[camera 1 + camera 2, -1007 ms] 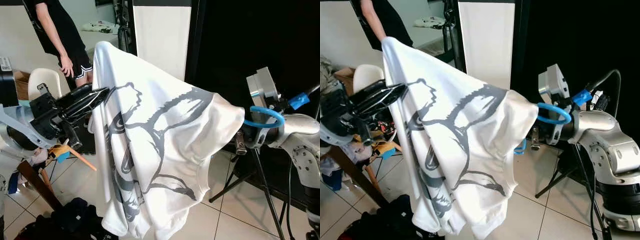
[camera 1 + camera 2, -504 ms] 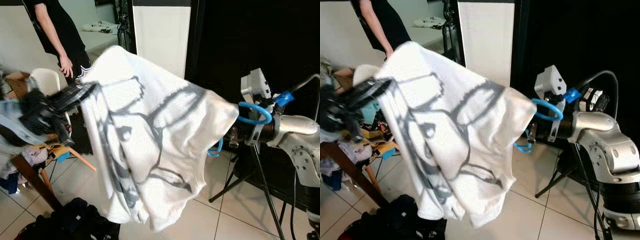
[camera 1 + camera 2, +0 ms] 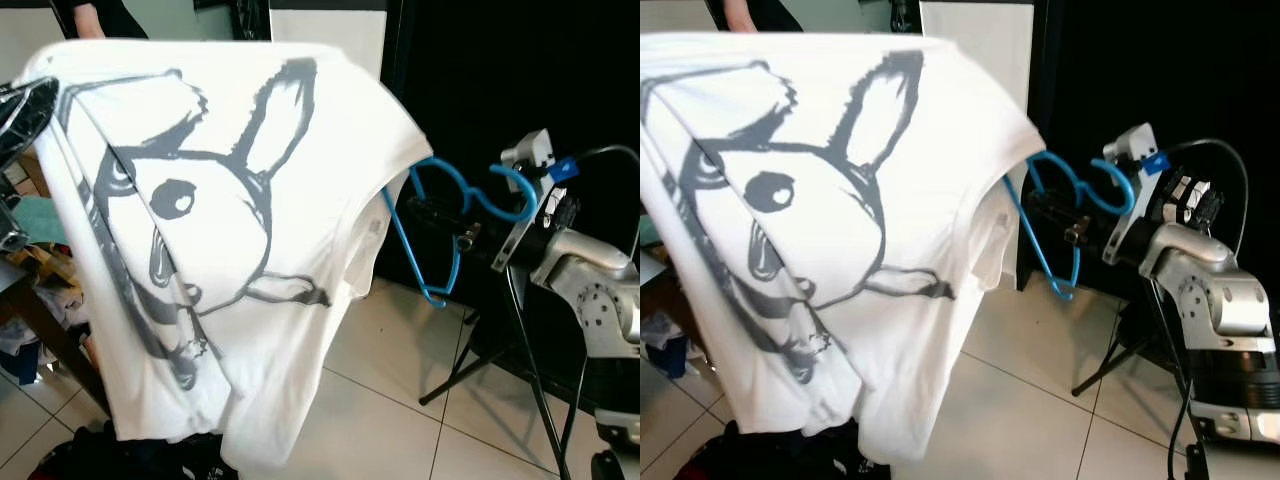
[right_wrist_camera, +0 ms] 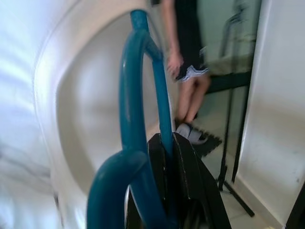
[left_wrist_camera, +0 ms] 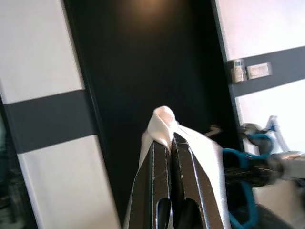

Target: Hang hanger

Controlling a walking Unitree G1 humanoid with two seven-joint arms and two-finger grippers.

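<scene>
The floor (image 3: pixel 400 390) is pale glossy square tile with dark grout lines, and a heap of dark clothing (image 3: pixel 110 458) lies on it at the near left. Behind, a white wall panel (image 3: pixel 975 30) stands beside a wide black surface (image 3: pixel 480 80) that takes up the far right; the left wrist view shows white panels crossed by a dark grey band on either side of that black area. A black tripod (image 3: pixel 500 350) stands on the tile at the right, under the right arm. A wooden chair leg (image 3: pixel 45 345) and mixed clutter sit at the left edge. A large white T-shirt (image 3: pixel 210 230) with a grey rabbit drawing hangs spread across the left and centre of the scene, well above the floor. The left gripper (image 5: pixel 167 157) has its two black fingers pressed together on a pinched fold of the T-shirt's white fabric. The blue hanger (image 3: pixel 440 225) is held up at the right of the shirt, its one arm running under the shirt's edge and its hook curling toward the right arm. The right gripper (image 4: pixel 171 152) is clamped on the hanger just below the hook, as the right wrist view shows. A person (image 4: pixel 188 62) in dark clothing stands in the background beyond the shirt.
</scene>
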